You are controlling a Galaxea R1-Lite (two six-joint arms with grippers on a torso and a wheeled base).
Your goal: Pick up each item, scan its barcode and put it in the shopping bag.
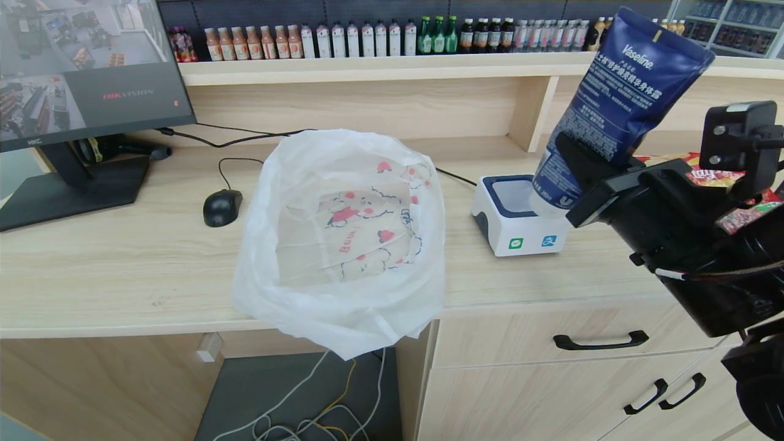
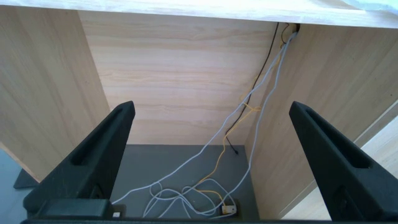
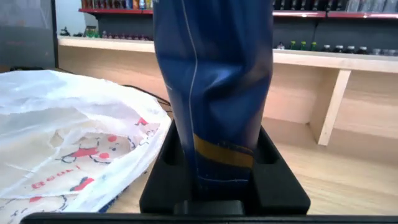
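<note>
Holding the blue tube [image 1: 618, 104] clamped in our right gripper [image 1: 574, 182] at the scanner [image 1: 517, 226] right of centre, we judge the mid-frame shopping bag [image 1: 343, 245] comes next; our left gripper [image 2: 211, 115] gapes wide, empty.

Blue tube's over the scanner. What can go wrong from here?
The right gripper clamps the blue tube low, its long body leaning above: it may pivot or slip. The shopping bag sags over the counter edge: a drop near that rim might drag it off.
</note>
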